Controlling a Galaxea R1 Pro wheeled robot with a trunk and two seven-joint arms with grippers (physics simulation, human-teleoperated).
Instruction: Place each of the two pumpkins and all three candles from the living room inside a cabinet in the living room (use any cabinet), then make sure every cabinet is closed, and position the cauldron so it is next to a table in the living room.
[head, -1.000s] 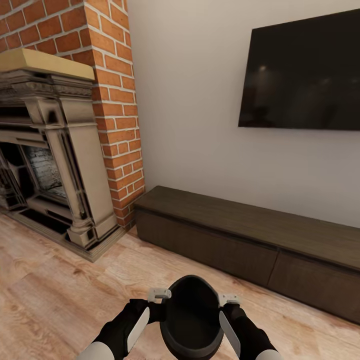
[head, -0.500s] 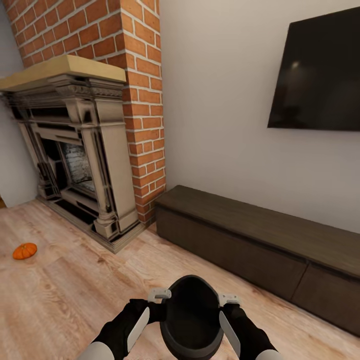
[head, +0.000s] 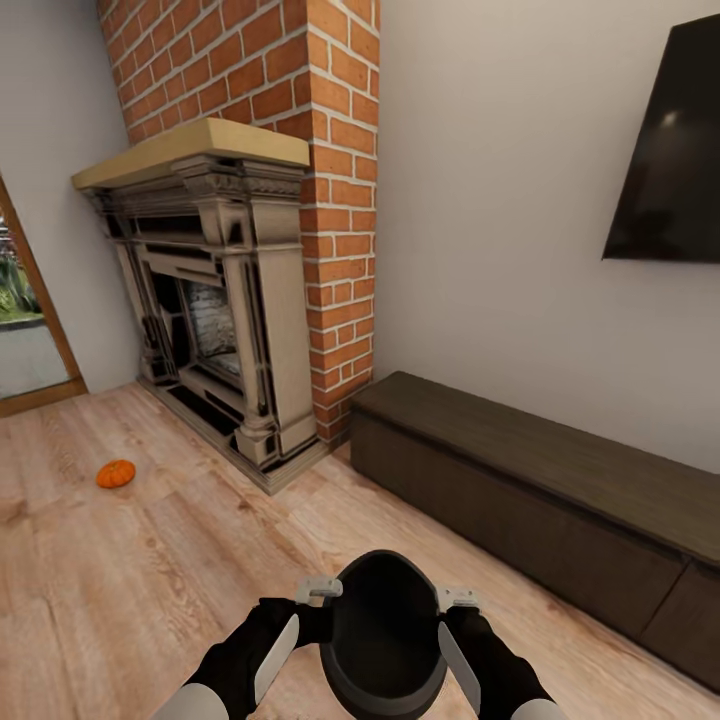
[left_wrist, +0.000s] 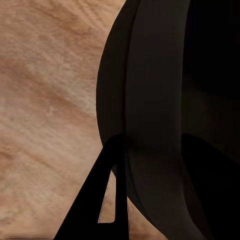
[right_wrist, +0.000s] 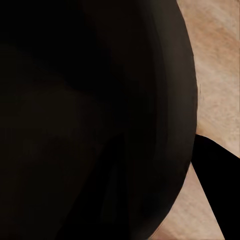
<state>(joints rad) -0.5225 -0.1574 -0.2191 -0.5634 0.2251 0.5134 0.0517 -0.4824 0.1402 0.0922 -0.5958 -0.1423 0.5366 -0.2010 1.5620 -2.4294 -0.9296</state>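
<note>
Low in the head view, just in front of my trunk, a black cauldron (head: 385, 630) hangs above the floor between my two arms. My left gripper (head: 318, 590) is shut on one side of its rim and my right gripper (head: 458, 598) on the opposite side. The left wrist view has the cauldron's wall (left_wrist: 165, 100) close up, with a dark finger (left_wrist: 95, 200) outside it. The right wrist view is mostly the cauldron's dark side (right_wrist: 90, 120). One orange pumpkin (head: 116, 473) lies on the wood floor far to the left. The dark-brown cabinet (head: 520, 480) runs along the wall on the right, its fronts shut.
A stone fireplace (head: 215, 300) with a tan mantel stands against a brick chimney (head: 310, 120), between the pumpkin and the cabinet. A black TV (head: 670, 160) hangs above the cabinet. A doorway (head: 25, 320) opens at the far left. Wood floor (head: 150, 580) lies ahead.
The whole view has swung to the left, so the camera turned. The pumpkin and the doorway came into sight. Both arms hold the cauldron as before.
</note>
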